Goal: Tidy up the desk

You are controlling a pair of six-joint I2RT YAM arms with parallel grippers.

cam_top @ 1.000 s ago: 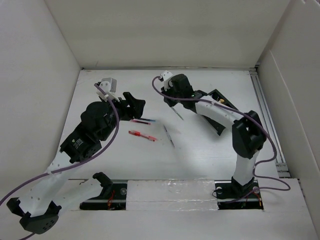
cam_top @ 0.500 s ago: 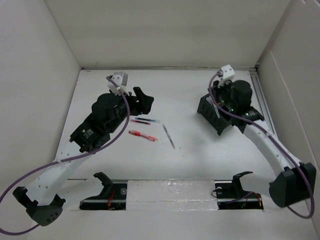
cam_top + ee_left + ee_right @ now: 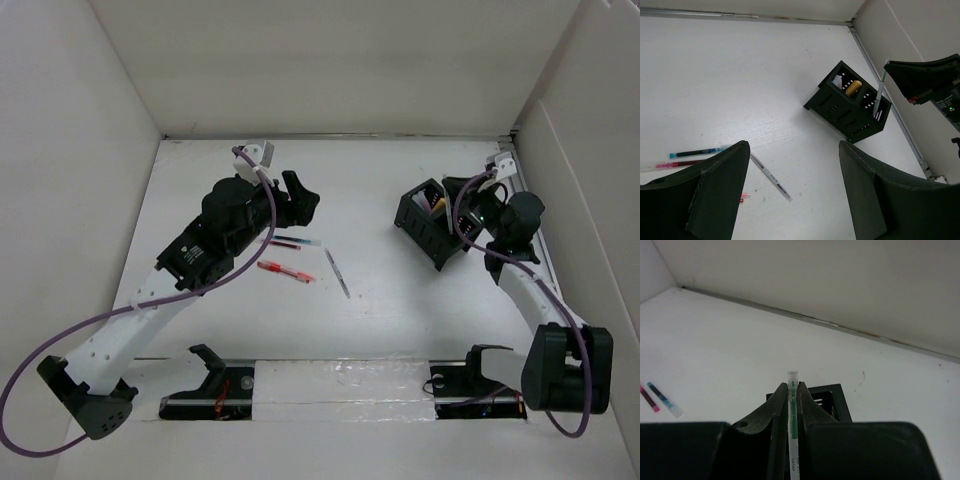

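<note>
On the white desk [image 3: 400, 310] lie a blue pen [image 3: 298, 241] beside a pink one, a red pen [image 3: 285, 271] and a clear pen [image 3: 337, 272]. My left gripper [image 3: 302, 200] is open and empty, held above the desk just behind these pens. The left wrist view shows the clear pen [image 3: 770, 176] between its fingers [image 3: 715, 192]. My right gripper [image 3: 468, 212] is shut on a green pen [image 3: 792, 412], held upright over the black pen holder [image 3: 428, 228]. In the left wrist view the green pen's [image 3: 880, 95] lower end reaches into the holder's [image 3: 840, 110] right compartment.
White walls stand on three sides, and a metal rail [image 3: 863, 47] runs along the right edge close to the holder. The holder also contains a yellowish object [image 3: 853, 87] and a white item. The blue [image 3: 662, 397] and pink pens show far left in the right wrist view.
My right arm swung from the middle of the desk to the right, carrying the green pen over the pen holder. My left gripper moved a little right and forward, still open.
</note>
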